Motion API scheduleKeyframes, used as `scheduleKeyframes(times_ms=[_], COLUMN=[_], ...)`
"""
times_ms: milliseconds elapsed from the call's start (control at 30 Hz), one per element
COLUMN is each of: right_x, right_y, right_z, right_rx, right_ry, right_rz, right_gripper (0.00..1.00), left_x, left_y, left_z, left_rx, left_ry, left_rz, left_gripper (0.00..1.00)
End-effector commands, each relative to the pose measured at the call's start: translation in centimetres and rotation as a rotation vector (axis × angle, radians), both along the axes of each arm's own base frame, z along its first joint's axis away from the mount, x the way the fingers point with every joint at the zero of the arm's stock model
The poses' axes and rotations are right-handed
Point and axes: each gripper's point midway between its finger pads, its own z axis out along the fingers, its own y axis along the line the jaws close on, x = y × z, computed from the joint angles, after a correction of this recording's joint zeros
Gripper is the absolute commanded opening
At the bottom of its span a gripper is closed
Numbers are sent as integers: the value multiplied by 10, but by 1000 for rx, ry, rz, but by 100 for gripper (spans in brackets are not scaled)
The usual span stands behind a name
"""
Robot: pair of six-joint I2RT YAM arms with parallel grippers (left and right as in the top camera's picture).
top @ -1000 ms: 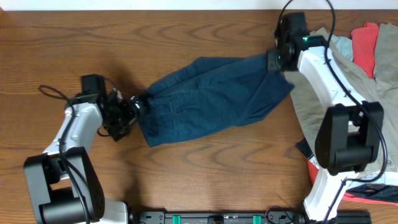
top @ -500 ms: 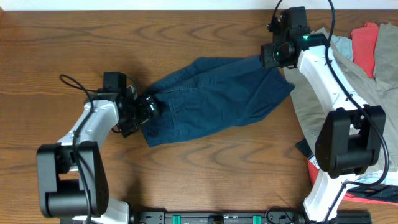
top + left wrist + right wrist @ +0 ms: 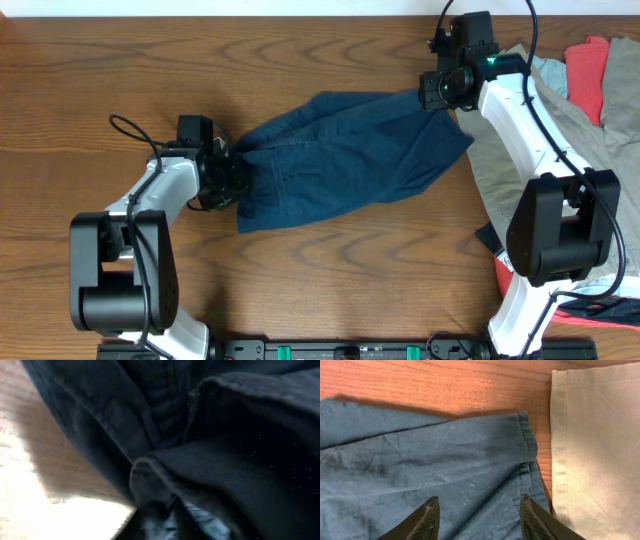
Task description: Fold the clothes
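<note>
A dark blue garment (image 3: 340, 155) lies crumpled across the middle of the wooden table. My left gripper (image 3: 232, 174) is at its left end. In the left wrist view the blue cloth (image 3: 240, 435) fills most of the frame, and a bunched fold runs down into my left gripper (image 3: 165, 527), shut on it. My right gripper (image 3: 441, 92) hovers over the garment's upper right corner. In the right wrist view it (image 3: 480, 517) stands open, one finger on each side of a flat stretch of blue cloth (image 3: 445, 460) near its hem, gripping nothing.
A khaki garment (image 3: 500, 150) lies to the right, its hemmed edge (image 3: 595, 435) beside the blue cloth. A red cloth (image 3: 590, 65) and other clothes are piled at the far right edge. Bare wood (image 3: 300, 280) spreads in front of and behind the blue garment.
My left arm has moved right to the garment's left end and its jaws have closed on the cloth. My right gripper has shifted slightly left and has stayed open.
</note>
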Motion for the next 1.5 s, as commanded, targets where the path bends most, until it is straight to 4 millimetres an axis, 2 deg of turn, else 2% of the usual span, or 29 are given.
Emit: scheduleKeyframes(times_ms=[0, 100, 167, 233, 400, 533, 733, 1000, 1167, 1300, 1467], right_x=[-3, -14, -23, -34, -68, -98, -152, -216, -236, -239, -235], right_y=[8, 22, 35, 52, 90, 127, 187, 259, 291, 309, 325], right_z=[6, 5, 5, 8, 5, -1, -24, -63, -89, -109, -104], right_rx=[13, 88, 157, 230, 292, 283, 251, 245, 223, 181, 211], right_ry=[0, 44, 77, 106, 204, 265, 343, 354, 320, 271, 214], right_rz=[30, 69, 119, 193, 319, 414, 577, 729, 768, 784, 810], right_gripper=[46, 28, 11, 4, 2, 1, 1, 1, 1, 1, 1], left_x=[-1, -1, -3, -8, -34, -55, -65, -79, -85, -86, -84], left_y=[0, 2, 7, 11, 10, 10, 10, -18, -31, -31, -31], left_z=[-1, 18, 38, 58, 110, 138, 168, 198, 227, 243, 245], left_rx=[14, 27, 58, 88, 84, 87, 90, -71, -147, -144, -149], left_ry=[-8, -29, -43, -52, -77, -120, -228, -315, -380, -419, -421], left_rz=[-41, -72, -95, -96, -95, -94, -93, -141, -171, -174, -160], left_gripper=[6, 6, 6, 6, 6, 6, 6, 6, 6, 6, 6])
